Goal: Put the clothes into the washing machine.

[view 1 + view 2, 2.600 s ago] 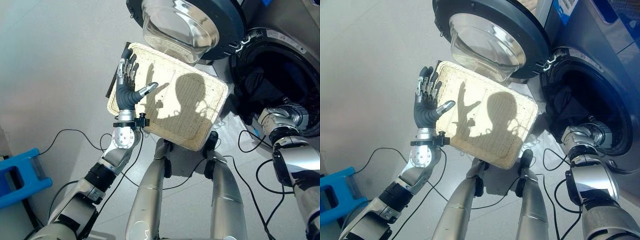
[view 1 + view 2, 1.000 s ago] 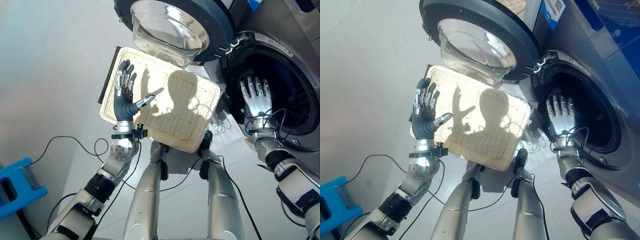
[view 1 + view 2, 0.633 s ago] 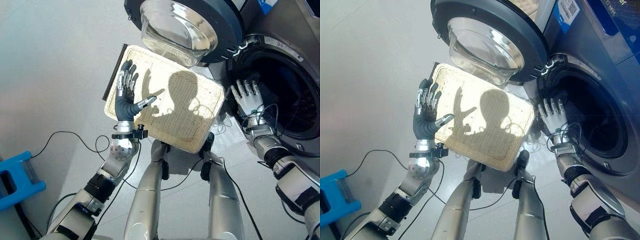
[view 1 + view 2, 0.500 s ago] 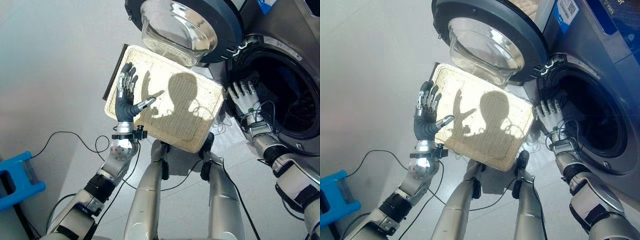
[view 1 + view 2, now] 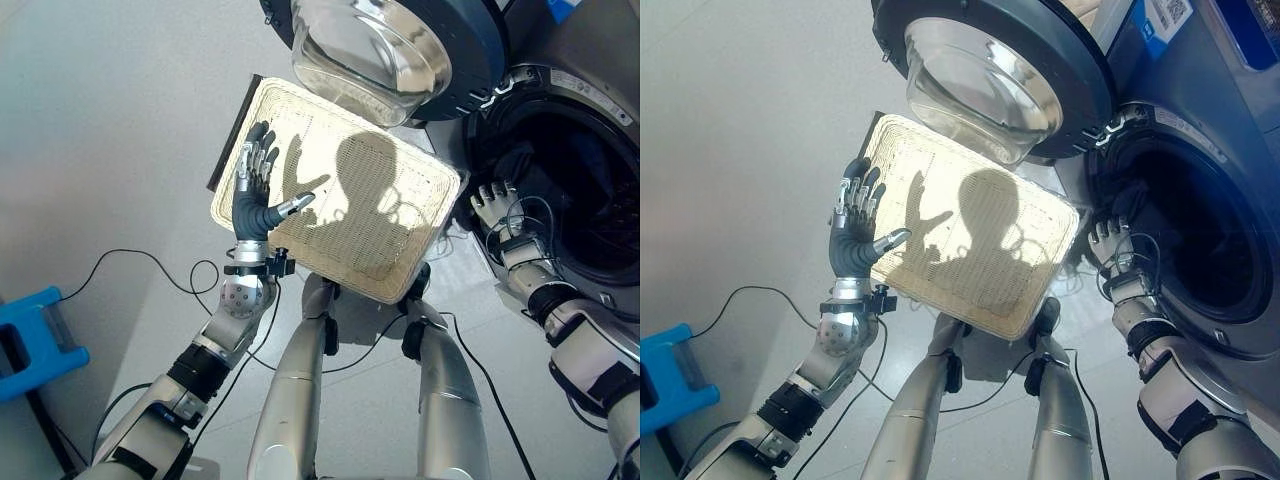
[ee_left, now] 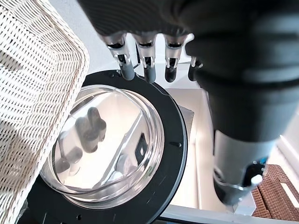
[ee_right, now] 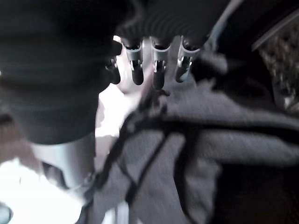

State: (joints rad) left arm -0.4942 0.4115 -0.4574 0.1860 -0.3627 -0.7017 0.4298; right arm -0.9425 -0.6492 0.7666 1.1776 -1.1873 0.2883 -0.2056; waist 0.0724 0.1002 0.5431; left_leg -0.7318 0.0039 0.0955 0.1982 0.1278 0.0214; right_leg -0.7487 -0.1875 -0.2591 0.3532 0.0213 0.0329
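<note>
Dark clothes (image 5: 514,162) lie in the mouth of the washing machine (image 5: 592,92), bunched at the left rim of its drum. My right hand (image 5: 490,200) is open at that rim, and in the right wrist view its fingers (image 7: 156,70) point straight at the dark grey cloth (image 7: 219,149). The machine's round glass door (image 5: 400,45) stands swung open to the left. Below it the pale wicker basket (image 5: 380,220) shows a bare woven bottom. My left hand (image 5: 252,195) is open, raised over the basket's left edge and holding nothing.
A blue plastic stool (image 5: 30,340) stands on the grey floor at the far left. The open door (image 6: 103,140) overhangs the far end of the basket (image 6: 32,93). A dark flat board edges the basket's left side.
My right hand came out of the drum with its fingers spread, then moved down and left to the drum's rim by the clothes. The left hand stayed put. The camera shifted.
</note>
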